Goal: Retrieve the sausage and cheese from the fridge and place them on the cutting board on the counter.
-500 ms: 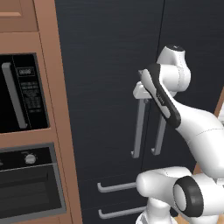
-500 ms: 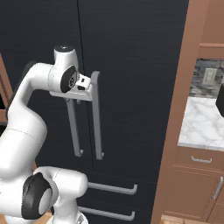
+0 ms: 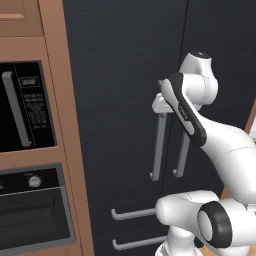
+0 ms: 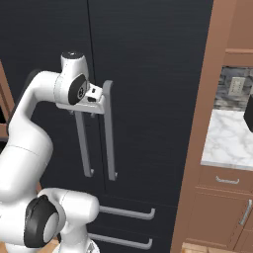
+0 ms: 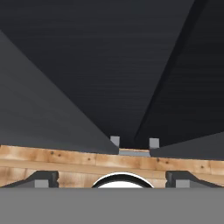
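the fridge (image 3: 120, 100) stood shut, both dark doors flush, and the arm was up at the top of the two long vertical grey handles (image 4: 107, 131). the gripper (image 4: 93, 95) sat right at the upper end of those handles in the right base view, close against the door face; whether it actually touched the bar could not be told. set against the frame from half a second earlier, almost nothing had changed: the elbow, the wrist and the hand were in the same spot, the doors had not cracked open, and the two drawer handles (image 3: 131, 214) lower down were where they had been. the claw was spread wide, its two dark finger tips (image 5: 43, 178) far apart at the bottom of the hand view, with nothing between them. that hand view looked down along the dark door faces to a strip of wooden floor (image 5: 65, 164). to the left sat the black microwave (image 3: 25, 107) and the wall oven (image 3: 32, 215) in wood cabinetry; to the right, a marble-topped counter (image 4: 230, 141) beside the cabinets.
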